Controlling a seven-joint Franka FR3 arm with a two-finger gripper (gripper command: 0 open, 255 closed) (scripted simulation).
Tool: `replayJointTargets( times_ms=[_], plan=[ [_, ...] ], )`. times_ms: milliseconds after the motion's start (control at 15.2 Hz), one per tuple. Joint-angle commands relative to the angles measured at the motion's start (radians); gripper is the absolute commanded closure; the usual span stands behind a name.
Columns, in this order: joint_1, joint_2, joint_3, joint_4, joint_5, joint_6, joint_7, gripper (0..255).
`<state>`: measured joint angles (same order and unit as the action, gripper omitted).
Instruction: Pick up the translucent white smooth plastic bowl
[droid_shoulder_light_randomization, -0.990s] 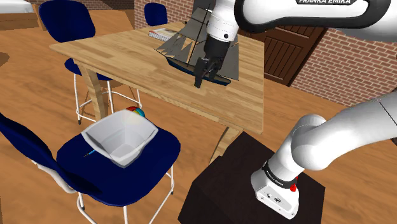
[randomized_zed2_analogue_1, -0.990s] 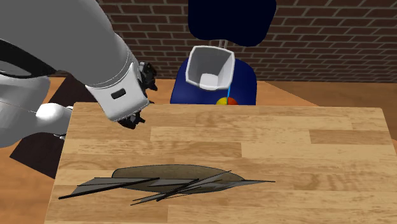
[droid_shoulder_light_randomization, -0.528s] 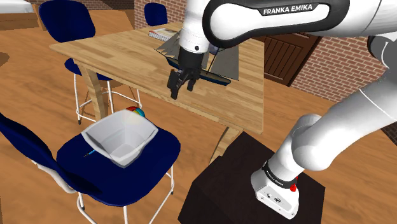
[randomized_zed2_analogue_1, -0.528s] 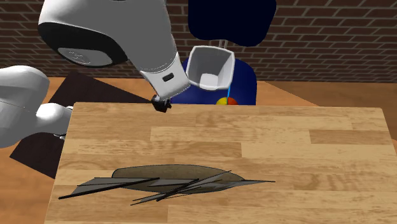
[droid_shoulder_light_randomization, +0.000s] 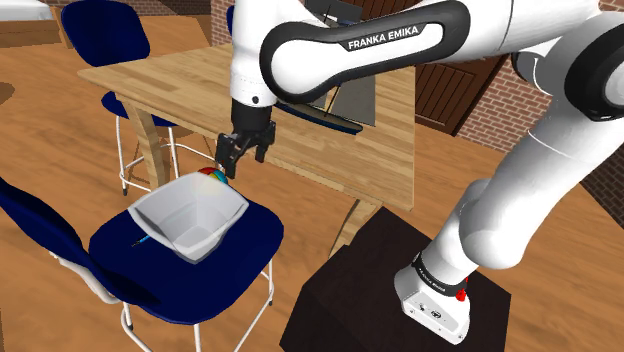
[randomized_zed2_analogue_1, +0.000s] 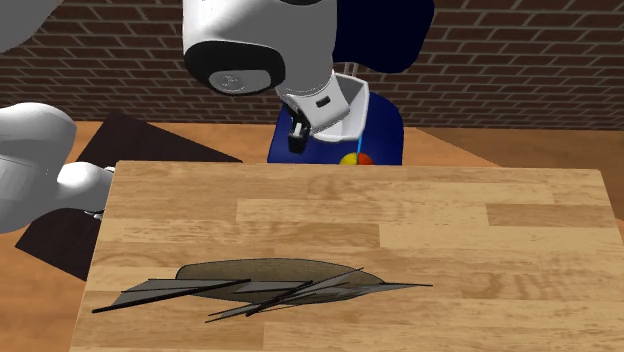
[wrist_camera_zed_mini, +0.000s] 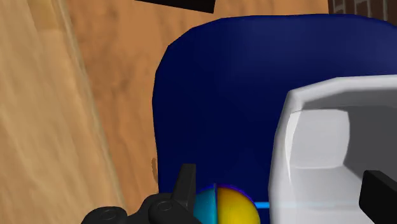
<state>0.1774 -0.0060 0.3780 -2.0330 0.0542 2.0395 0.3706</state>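
Your gripper (droid_shoulder_light_randomization: 237, 155) hangs over the near edge of the wooden table (droid_shoulder_light_randomization: 330, 140), just above the navy chair seat (droid_shoulder_light_randomization: 240, 245) drawn up to it. In the wrist view the two black fingers (wrist_camera_zed_mini: 186, 184) stand well apart, so the jaws are released and clasp nothing.

The bowl (droid_shoulder_light_randomization: 188, 215) you are after is white with squared walls. It sits upright on that seat, towards the shoulder view's left of the gripper and lower than it, clear of the fingers. Through the wrist camera one wall of the bowl (wrist_camera_zed_mini: 331, 146) lies between the fingers.

Mind the small ball (droid_shoulder_light_randomization: 213, 174), coloured in blue, yellow and red. It rests on the seat right against the bowl's far corner, on the table side, almost directly under the gripper. In the wrist view the ball (wrist_camera_zed_mini: 219, 207) sits just beside the left-hand finger. The table's edge runs close behind the gripper, leaving only a narrow gap between table and bowl.

Further back on the tabletop stands a model sailing ship (droid_shoulder_light_randomization: 345, 105), well apart from the bowl. From the second exterior view, the arm covers part of the bowl (randomized_zed2_analogue_1: 356, 105), with the chair's blue back (randomized_zed2_analogue_1: 375, 30) rising behind it.
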Motion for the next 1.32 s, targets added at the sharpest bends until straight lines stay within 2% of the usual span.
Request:
replayJointTargets(
  times_ms=[0, 462, 660, 726, 1254],
  plan=[
    [0.017, 0.083, 0.017, 0.059, -0.025, 0.018, 0.036, 0],
    [0.021, 0.120, 0.015, 0.005, -0.040, 0.107, 0.043, 0],
    [0.021, 0.124, 0.015, 0.001, -0.042, 0.114, 0.044, 0],
    [0.021, 0.123, 0.015, -0.001, -0.041, 0.115, 0.043, 255],
    [0.021, 0.124, 0.015, 0.000, -0.041, 0.115, 0.043, 255]
  ],
)
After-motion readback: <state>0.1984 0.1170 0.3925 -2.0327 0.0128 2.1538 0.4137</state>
